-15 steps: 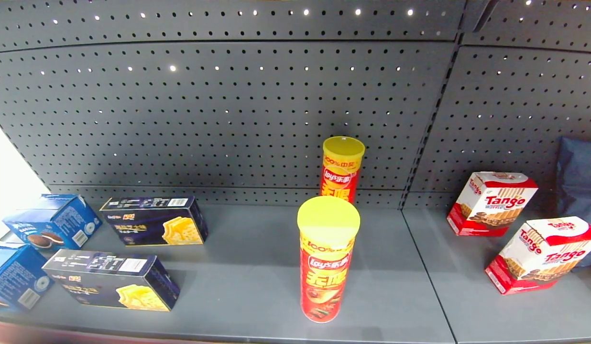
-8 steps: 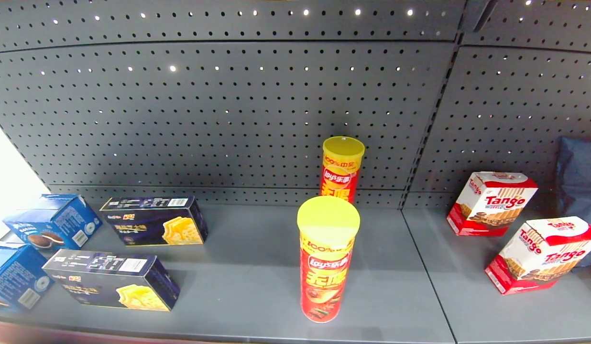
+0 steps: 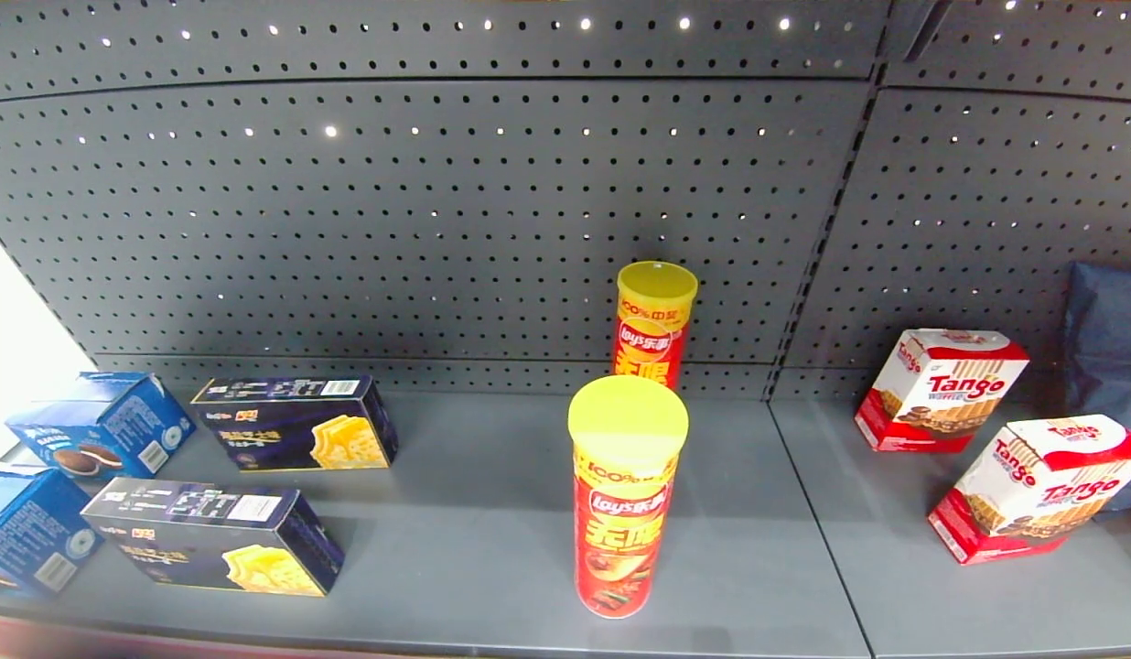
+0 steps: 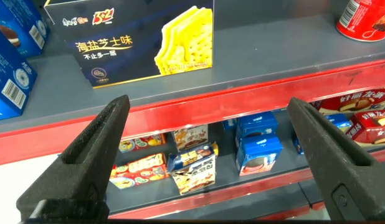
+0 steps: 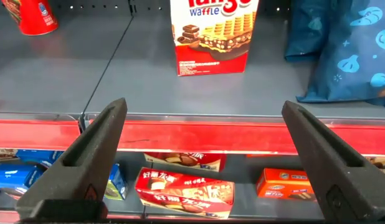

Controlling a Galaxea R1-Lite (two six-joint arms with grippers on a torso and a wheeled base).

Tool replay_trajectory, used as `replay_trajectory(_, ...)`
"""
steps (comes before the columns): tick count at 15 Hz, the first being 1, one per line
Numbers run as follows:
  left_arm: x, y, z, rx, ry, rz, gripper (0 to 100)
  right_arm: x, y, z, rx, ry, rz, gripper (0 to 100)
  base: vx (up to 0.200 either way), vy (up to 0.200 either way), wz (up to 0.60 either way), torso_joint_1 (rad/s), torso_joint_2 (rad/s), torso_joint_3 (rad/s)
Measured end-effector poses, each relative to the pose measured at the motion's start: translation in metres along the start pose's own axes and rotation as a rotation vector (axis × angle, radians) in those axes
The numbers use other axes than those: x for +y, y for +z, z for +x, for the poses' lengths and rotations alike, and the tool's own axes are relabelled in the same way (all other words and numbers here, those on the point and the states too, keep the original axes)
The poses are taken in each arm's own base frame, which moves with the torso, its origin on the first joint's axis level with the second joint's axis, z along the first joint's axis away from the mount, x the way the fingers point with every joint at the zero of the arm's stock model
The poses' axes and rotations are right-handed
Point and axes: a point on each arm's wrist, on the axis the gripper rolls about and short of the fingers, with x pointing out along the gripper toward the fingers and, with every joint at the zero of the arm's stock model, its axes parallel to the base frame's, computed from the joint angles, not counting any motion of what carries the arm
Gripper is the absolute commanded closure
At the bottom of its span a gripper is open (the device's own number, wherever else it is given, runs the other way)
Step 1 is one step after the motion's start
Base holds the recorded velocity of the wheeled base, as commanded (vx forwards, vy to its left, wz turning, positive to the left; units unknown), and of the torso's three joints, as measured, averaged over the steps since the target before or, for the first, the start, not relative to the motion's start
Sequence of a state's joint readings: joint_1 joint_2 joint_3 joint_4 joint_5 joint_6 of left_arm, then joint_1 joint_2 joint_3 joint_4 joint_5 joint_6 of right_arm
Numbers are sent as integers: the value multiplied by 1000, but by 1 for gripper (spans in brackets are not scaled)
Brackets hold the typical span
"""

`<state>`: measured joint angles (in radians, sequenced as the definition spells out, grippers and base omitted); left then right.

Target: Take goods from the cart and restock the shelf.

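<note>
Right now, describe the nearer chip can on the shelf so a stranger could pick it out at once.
Start at the grey shelf board under the pegboard wall; near its middle stand two upright red cans with yellow lids, one behind the other. Take the front can, close to the shelf's front edge; its twin stands back against the pegboard.

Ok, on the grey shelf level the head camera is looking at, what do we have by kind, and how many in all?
Chip cans: 2
Wafer boxes: 2
Navy cracker boxes: 2
Blue sandwich-cookie boxes: 2
Dark blue bag: 1
Total: 9
</note>
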<state>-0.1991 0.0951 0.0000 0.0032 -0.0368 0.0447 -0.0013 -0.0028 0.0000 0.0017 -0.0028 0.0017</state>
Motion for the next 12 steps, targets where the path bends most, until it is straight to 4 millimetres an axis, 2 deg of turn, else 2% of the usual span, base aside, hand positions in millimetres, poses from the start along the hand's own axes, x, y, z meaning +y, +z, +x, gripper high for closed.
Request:
replay_trajectory(6,1,3,0,-16,29,38,0,0,0,0,0,0,0,0,0,0,0,0,0,0)
replay_trajectory(8,2,22,-3,-83,18,96,0,0,0,0,0,0,0,0,0,0,0,0,0,0)
replay_trajectory(10,3,51,0,-106,-44,149,0,0,0,0,0,-1,0,0,0,0,0,0,0,0)
replay_trajectory(12,3,88,12,-95,-135,215,0,0,0,0,0,-1,0,0,0,0,0,0,0,0)
